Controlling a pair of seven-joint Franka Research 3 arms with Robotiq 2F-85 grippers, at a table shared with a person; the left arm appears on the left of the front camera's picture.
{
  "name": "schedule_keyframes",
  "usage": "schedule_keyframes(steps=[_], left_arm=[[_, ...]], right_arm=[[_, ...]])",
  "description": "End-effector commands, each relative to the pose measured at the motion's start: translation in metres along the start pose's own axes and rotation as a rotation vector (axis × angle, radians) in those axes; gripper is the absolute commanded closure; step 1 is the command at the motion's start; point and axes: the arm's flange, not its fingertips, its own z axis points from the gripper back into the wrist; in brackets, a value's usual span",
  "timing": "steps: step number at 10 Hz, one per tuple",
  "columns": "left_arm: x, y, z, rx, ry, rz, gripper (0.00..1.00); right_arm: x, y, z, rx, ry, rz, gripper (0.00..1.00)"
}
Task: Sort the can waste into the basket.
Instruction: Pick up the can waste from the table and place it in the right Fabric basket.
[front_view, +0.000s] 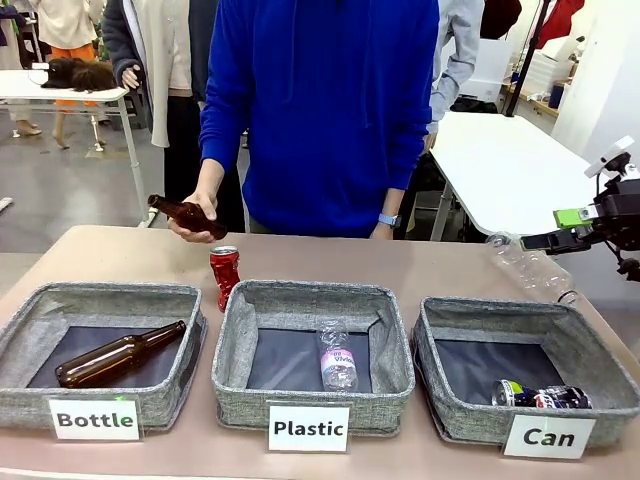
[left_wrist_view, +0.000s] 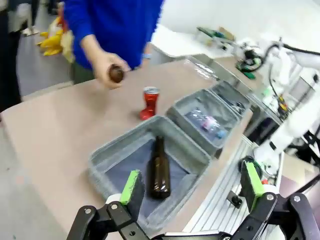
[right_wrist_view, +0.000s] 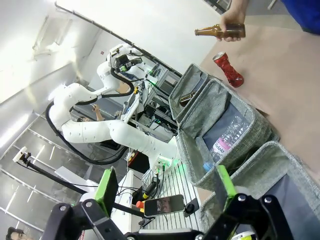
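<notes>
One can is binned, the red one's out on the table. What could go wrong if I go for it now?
The person's hand, holding a brown glass bottle, hovers just behind the dented shiny red can; a reach there may meet it.
That can stands upright close behind the grey fabric Bottle bin and Plastic bin; a nudge could tip it into the wrong one, far from the grey Can basket.
</notes>
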Motion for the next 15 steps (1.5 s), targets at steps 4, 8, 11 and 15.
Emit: schedule_keyframes(steps=[4,8,11,15], left_arm=[[-0.045,0.003,0.047,0.133,-0.134,0.094,0.00],[-0.017,0.006,0.033,0.123,-0.082,0.087,0.00],[-0.031,0.010,0.110,0.227,-0.176,0.213,0.00],[-0.066,-0.030,0.190,0.382,-0.353,0.267,0.00]], right_arm=[[0.000,0.002,0.000,0.010,-0.002,0.004,0.00],[0.000,0.002,0.000,0.010,-0.002,0.004,0.00],[0.000,0.002,0.000,0.010,-0.002,0.004,0.00],[0.000,0.002,0.000,0.010,-0.002,0.004,0.00]])
